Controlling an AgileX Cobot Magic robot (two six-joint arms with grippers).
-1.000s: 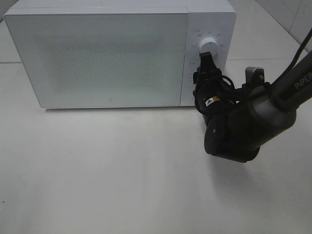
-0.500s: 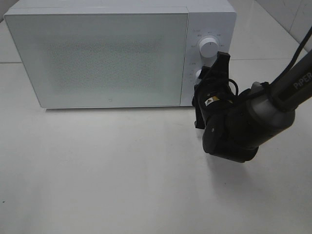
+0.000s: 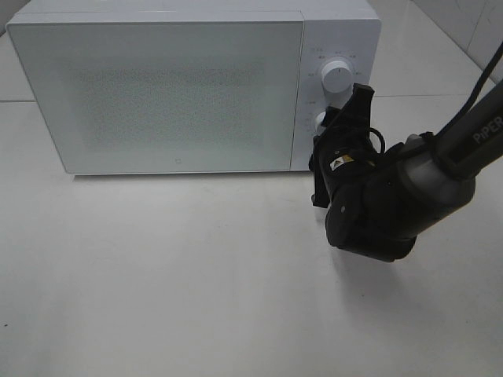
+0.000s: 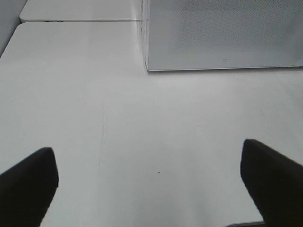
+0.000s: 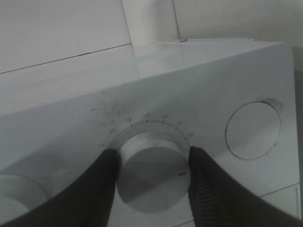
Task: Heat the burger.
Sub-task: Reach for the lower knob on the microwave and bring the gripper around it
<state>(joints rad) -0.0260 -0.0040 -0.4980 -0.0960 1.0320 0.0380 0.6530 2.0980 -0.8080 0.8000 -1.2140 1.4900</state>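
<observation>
The burger is out of view; the white microwave [image 3: 181,86] stands at the back of the table with its frosted door shut. My right gripper [image 3: 330,126] reaches to the control panel on the microwave's right side. There it is shut on the lower knob [image 3: 320,120], below the upper knob [image 3: 336,78]. In the right wrist view both black fingers [image 5: 203,184] press the sides of that round white knob [image 5: 151,172], which carries a small red mark and a numbered scale around it. My left gripper [image 4: 151,189] hangs open over bare table, holding nothing.
The white table [image 3: 157,267] stretches in front of the microwave. The right arm's black wrist [image 3: 377,204] hovers over the table just right of the door. A round recess [image 5: 253,127] sits beside the gripped knob on the panel.
My right wrist has rolled while on the lower knob, so the fingers now stand slanted instead of upright. Over the last half second it has barely moved. The left gripper is unchanged.
</observation>
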